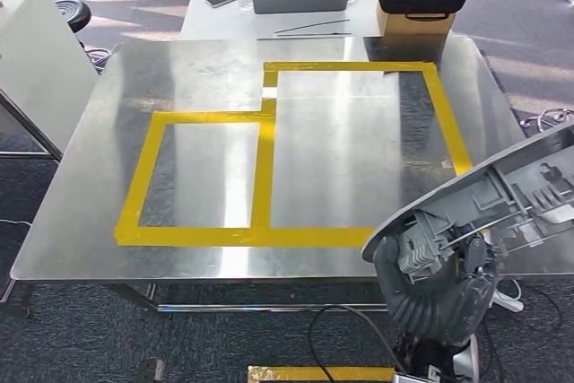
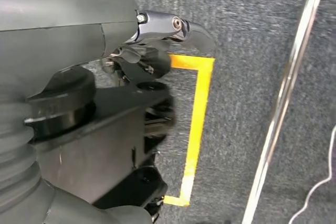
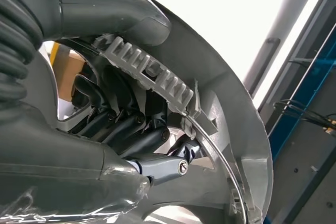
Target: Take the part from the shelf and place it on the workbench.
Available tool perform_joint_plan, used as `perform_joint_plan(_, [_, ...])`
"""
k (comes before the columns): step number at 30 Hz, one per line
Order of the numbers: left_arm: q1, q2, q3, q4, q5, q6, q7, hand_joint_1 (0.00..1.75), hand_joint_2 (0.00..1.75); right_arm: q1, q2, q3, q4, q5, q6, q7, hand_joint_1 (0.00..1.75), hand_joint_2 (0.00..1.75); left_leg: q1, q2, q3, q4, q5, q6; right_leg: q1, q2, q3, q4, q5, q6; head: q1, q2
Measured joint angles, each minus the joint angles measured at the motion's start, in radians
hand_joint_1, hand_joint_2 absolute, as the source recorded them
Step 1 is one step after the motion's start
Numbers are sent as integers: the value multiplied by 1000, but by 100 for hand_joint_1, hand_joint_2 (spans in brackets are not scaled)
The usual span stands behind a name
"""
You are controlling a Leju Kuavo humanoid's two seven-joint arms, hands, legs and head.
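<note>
One grey plastic part (image 1: 487, 199) (ribbed underneath) is clasped by the right hand (image 1: 439, 289) at the workbench (image 1: 203, 69) near edge; the left hand (image 2: 154, 103) hangs with nothing in its fingers.

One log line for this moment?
stage: carrying | right hand: holds grey plastic part | workbench: bare | placement: not yet done

You've got the part (image 1: 500, 195), a long grey moulded plastic panel with a ribbed inner face, tilted and raised over the near right corner of the workbench (image 1: 203, 78), a shiny metal top with yellow-taped rectangles.
</note>
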Motion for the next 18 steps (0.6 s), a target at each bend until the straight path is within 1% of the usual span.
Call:
perform_joint_plan(1, [-1, 0, 0, 0, 0, 0, 0, 0, 175, -1, 0, 0, 0, 0, 1, 3, 175, 175, 0, -1, 10, -37, 16, 4, 2, 0, -1, 0, -1, 5, 0, 0])
perform_joint_plan(2, [-1, -1, 0, 0, -1, -1, 0, 0, 175, -2, 0, -1, 0, 0, 2, 6, 175, 175, -1, -1, 13, -51, 18, 10, 3, 1, -3, 0, -1, 9, -1, 0])
perform_joint_plan(3, [0, -1, 0, 0, -1, -1, 0, 0, 175, -3, 0, -1, 0, 0, 3, 8, 175, 175, -2, -2, 13, -55, 19, 17, 3, 1, -4, -2, 0, 15, 0, 0])
perform_joint_plan(4, [1, -1, 0, 0, -1, -2, 0, 0, 175, -3, 0, -1, 0, 0, 3, 10, 175, 175, -2, -3, 13, -55, 27, 23, 2, 0, -5, -1, -2, 20, 0, 0])
perform_joint_plan(5, [2, -1, 0, 0, -1, -2, 0, 0, 175, -3, 0, -1, 0, -1, 3, 10, 175, 175, -1, -3, 15, -57, 29, 30, 1, -1, -9, 10, -12, 26, 2, 0])
perform_joint_plan(6, [1, -1, 0, 0, -1, -2, 0, 0, 175, -4, 0, -1, 0, -1, 3, 11, 175, 175, 1, -2, 16, -58, 31, 35, 0, -2, -22, 41, -32, 30, 5, 0])
perform_joint_plan(7, [0, -1, 0, 0, -1, -2, 0, 0, 175, -5, 0, 0, 0, 0, 3, 11, 175, 175, 2, -2, 17, -59, 32, 39, 0, -3, -45, 93, -63, 34, 8, 0])
perform_joint_plan(8, [0, -1, 0, 0, -1, -2, 0, 0, 175, -6, 0, 0, 0, -1, 3, 11, 175, 175, 1, -2, 18, -59, 32, 42, 0, -4, -75, 162, -97, 37, 12, 0])
perform_joint_plan(9, [0, -1, 0, 0, -1, -2, 0, 0, 175, -6, -1, 0, 0, -1, 5, 12, 175, 175, 0, -2, 18, -59, 31, 43, 0, -4, -105, 229, -125, 38, 13, 0])
perform_joint_plan(10, [0, -1, 0, 0, -1, -2, 0, 0, 175, -7, -1, 0, 1, -3, 8, 17, 175, 175, 0, -2, 18, -59, 31, 44, 1, -4, -126, 276, -139, 39, 13, 0])
perform_joint_plan(11, [0, -1, 0, 0, -2, -2, 0, 0, 175, -8, -2, -2, 2, -5, 13, 24, 175, 175, -1, -2, 19, -59, 31, 44, 1, -4, -129, 284, -134, 38, 14, 0])
perform_joint_plan(12, [1, 0, 0, 0, -3, -2, 0, 0, 175, -10, -4, -5, 5, -8, 20, 36, 175, 175, -2, -2, 20, -59, 31, 44, 1, -4, -112, 253, -111, 36, 14, 0])
perform_joint_plan(13, [0, 0, 0, 0, -5, -3, 0, 0, 175, -15, -6, -11, 8, -11, 30, 49, 175, 175, -2, -3, 21, -59, 30, 44, 1, -4, -78, 189, -77, 34, 14, 0])
perform_joint_plan(14, [0, 0, 0, 0, -7, -4, 0, 0, 175, -22, -8, -22, 15, -15, 44, 65, 175, 175, -2, -3, 23, -59, 30, 42, 1, -5, -38, 113, -49, 32, 14, 0])
perform_joint_plan(15, [-1, 0, 0, 0, -9, -5, 0, 0, 175, -29, -10, -37, 23, -20, 60, 81, 175, 175, -4, -4, 24, -58, 30, 39, 2, -5, -5, 51, -31, 29, 13, 0])
perform_joint_plan(16, [-1, 0, 0, 0, -12, -7, 0, 0, 175, -37, -13, -54, 32, -26, 77, 95, 175, 175, -5, -4, 23, -58, 30, 35, 3, -4, 16, 12, -22, 26, 13, 0])
perform_joint_plan(17, [-2, 0, 0, 0, -14, -9, 0, 0, 175, -43, -15, -73, 43, -33, 92, 108, 175, 175, -6, -4, 22, -59, 32, 30, 4, -4, 24, -5, -21, 23, 12, 0])
perform_joint_plan(18, [-2, 0, 0, 0, -16, -10, 0, 0, 175, -48, -17, -93, 56, -38, 107, 117, 175, 175, -7, -4, 21, -61, 34, 24, 6, -2, 23, -6, -18, 18, 12, 0])
